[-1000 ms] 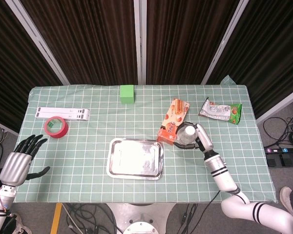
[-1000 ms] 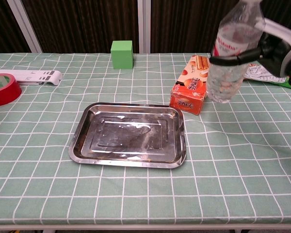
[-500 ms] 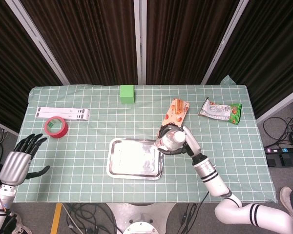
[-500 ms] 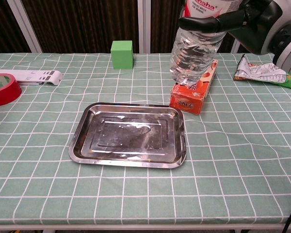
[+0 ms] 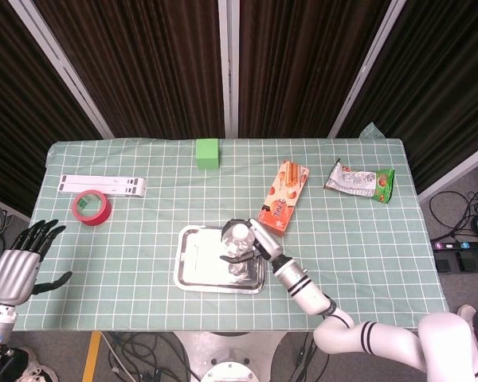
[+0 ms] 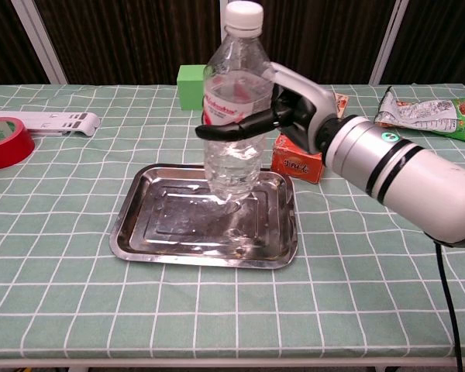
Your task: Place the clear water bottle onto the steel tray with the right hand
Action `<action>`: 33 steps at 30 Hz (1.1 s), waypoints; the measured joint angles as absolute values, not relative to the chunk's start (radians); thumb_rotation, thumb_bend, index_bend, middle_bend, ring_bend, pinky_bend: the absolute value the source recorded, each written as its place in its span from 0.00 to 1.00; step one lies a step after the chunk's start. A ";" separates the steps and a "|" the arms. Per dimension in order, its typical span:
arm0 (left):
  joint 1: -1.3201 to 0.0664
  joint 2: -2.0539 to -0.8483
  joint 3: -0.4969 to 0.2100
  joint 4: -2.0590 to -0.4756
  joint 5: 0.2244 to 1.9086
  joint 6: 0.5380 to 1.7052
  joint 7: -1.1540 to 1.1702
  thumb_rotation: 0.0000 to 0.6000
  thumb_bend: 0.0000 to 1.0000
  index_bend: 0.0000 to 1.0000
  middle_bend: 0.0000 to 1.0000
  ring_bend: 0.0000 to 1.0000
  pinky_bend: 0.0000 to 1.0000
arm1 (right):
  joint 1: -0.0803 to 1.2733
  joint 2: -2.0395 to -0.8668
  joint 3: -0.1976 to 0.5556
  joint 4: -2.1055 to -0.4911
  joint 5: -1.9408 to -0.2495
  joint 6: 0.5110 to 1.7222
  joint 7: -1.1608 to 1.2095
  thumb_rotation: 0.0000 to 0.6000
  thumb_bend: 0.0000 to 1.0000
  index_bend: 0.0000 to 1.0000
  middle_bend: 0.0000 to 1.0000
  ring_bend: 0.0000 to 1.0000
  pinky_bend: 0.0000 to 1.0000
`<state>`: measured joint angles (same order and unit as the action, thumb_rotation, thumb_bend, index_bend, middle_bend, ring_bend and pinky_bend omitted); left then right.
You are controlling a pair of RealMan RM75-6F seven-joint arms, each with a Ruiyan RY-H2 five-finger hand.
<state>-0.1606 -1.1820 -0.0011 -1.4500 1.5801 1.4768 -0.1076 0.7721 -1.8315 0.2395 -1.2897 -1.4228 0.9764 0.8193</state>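
Over the last second the right hand (image 6: 294,116) has carried the water bottle (image 6: 234,108) leftward, away from the snack box (image 6: 298,161), so that it now hangs upright above the right half of the tray (image 6: 132,225). The fingers wrap the bottle at label height; its base is still several centimetres above the tray floor, so lowering and release remain. The left hand (image 5: 20,267) rests off the table's left edge, fingers spread, holding nothing. The bottle's red-and-white label and the box's print are too small to read.
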 measured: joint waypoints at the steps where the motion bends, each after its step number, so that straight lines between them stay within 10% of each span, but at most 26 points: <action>1: -0.160 -1.183 -0.001 -1.447 1.580 1.477 -0.110 0.83 0.22 0.18 0.19 0.10 0.17 | 0.778 -1.842 0.240 -1.277 -1.422 0.970 0.823 1.00 0.09 0.63 0.52 0.37 0.41; 16: -0.150 -1.179 0.000 -1.426 1.585 1.490 -0.143 0.83 0.22 0.18 0.19 0.10 0.17 | 0.809 -1.959 0.192 -1.076 -1.452 0.926 0.894 1.00 0.02 0.61 0.49 0.35 0.38; 25: -0.151 -1.184 -0.002 -1.420 1.588 1.490 -0.147 0.83 0.21 0.18 0.19 0.10 0.17 | 0.839 -1.909 0.141 -1.077 -1.521 0.898 0.921 1.00 0.00 0.01 0.12 0.00 0.01; 33: -0.154 -1.183 -0.003 -1.428 1.592 1.487 -0.137 0.82 0.22 0.18 0.19 0.10 0.17 | 0.837 -1.784 0.118 -1.189 -1.537 0.896 0.870 1.00 0.00 0.00 0.03 0.00 0.00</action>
